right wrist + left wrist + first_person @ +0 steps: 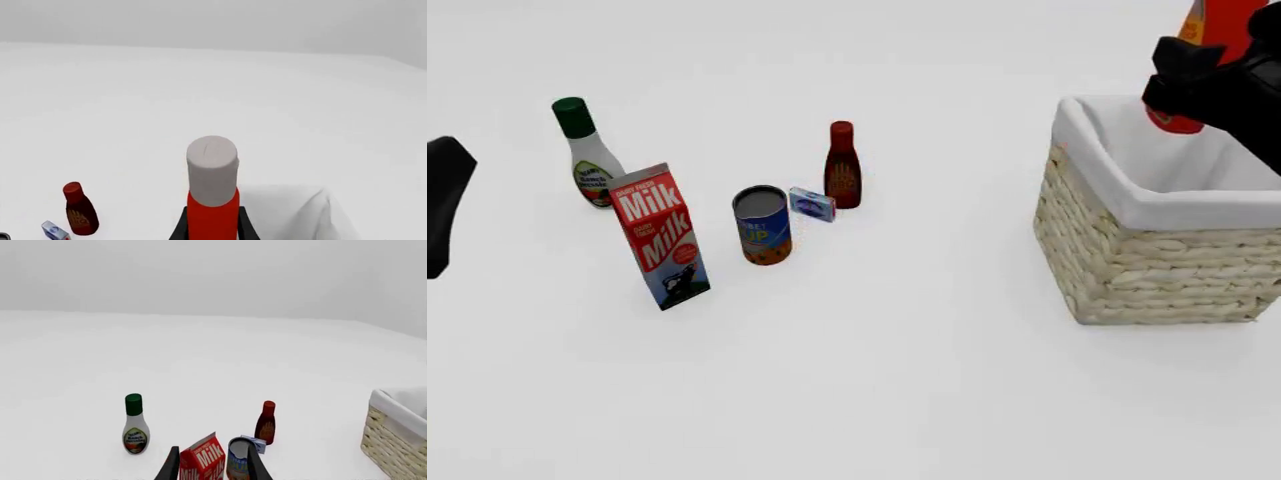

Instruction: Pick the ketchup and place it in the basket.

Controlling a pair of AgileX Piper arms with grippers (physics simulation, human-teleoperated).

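My right gripper (1217, 88) is shut on the ketchup (1217, 25), a bright red bottle held upright above the basket (1154, 250), over its far right part. In the right wrist view the ketchup's white cap (212, 167) and red body rise between the two dark fingers (179, 229), with the basket's white lining (293, 210) below. The basket is woven straw with a white cloth folded over its rim; only its corner (393, 440) shows in the left wrist view. My left gripper (213, 466) stands open and empty at the table's left side, a dark shape (443, 200) in the front view.
A group stands left of centre: a white bottle with green cap (587, 155), a milk carton (662, 238), a can (762, 225), a small blue box (811, 204) and a slim dark-red bottle (842, 167). A wide gap separates them from the basket.
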